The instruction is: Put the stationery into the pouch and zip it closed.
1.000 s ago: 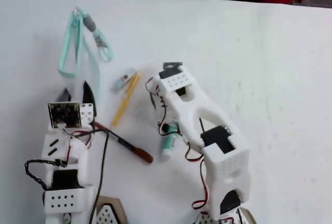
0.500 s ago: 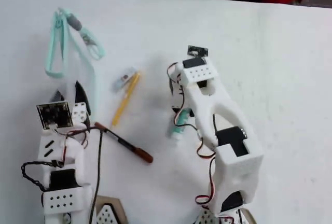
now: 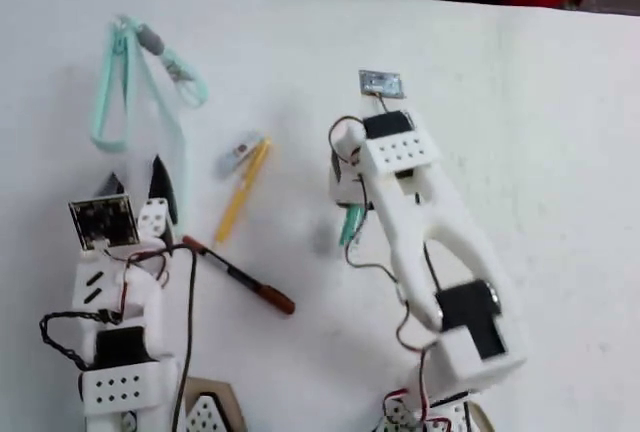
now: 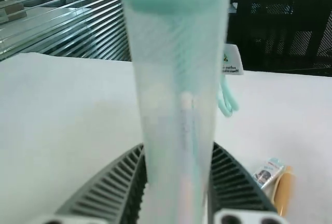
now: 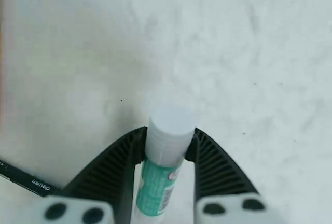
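1. Pouch (image 3: 150, 112) (image 4: 176, 105). Soft translucent plastic with a mint-green band and a mint loop strap. It was narrow and long. Its near end was clamped in the left gripper (image 3: 140, 184) (image 4: 176, 182), whose dark ribbed fingers (image 4: 122, 180) pressed on both sides. The long axis ran from that gripper away towards the table's far left part, with the strap and a grey pull at the far end.

2. Glue stick (image 3: 352, 224) (image 5: 165, 156). A smooth cylinder with a teal-labelled body and a white rounded cap. The right gripper (image 3: 350, 210) (image 5: 166, 136) was closed tight around it. The cap end stuck out just past the fingertips, pointing away from the wrist. From above, its axis lay tilted under the arm, with a soft shadow on the table beside it. It was well apart from the pouch.

3. Yellow pen (image 3: 242, 192) (image 4: 284, 193). A slim, glossy shaft lying flat on a diagonal between the two arms.

4. Small wrapped block (image 3: 240, 152) (image 4: 267, 169). A short rectangle just beside the yellow pen's far end.

5. Dark pen (image 3: 238, 274) (image 5: 23, 180). A thin black barrel with a reddish-brown end, lying diagonally near the left arm's base.

6. Table (image 3: 540, 102). A matte white, faintly mottled surface. There was a wide bare stretch to the right of the right arm and along the far edge. The space between the arms was crowded by the pens and the block.
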`<action>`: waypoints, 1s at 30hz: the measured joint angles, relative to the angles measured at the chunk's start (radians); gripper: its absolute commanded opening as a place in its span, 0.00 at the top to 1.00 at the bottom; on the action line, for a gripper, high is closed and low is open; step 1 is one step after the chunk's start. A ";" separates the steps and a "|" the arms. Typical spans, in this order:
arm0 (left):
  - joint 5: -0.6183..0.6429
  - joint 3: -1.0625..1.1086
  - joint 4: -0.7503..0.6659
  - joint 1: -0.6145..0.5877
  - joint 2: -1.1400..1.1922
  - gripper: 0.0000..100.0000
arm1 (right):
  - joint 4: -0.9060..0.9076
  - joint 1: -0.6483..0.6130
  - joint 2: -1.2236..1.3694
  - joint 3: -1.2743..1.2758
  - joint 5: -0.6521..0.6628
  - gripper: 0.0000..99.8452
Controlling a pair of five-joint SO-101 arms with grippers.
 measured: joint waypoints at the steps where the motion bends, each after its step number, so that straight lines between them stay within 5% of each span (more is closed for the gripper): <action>1: 0.000 -0.011 0.032 0.000 0.000 0.83 | -0.038 0.000 -0.049 0.048 0.002 0.98; 12: -0.002 -0.048 0.137 0.040 0.002 0.83 | -0.565 0.000 -0.450 0.551 0.002 0.98; 30: -0.002 -0.048 0.141 0.040 0.002 0.83 | -0.605 0.000 -0.560 0.603 0.002 0.98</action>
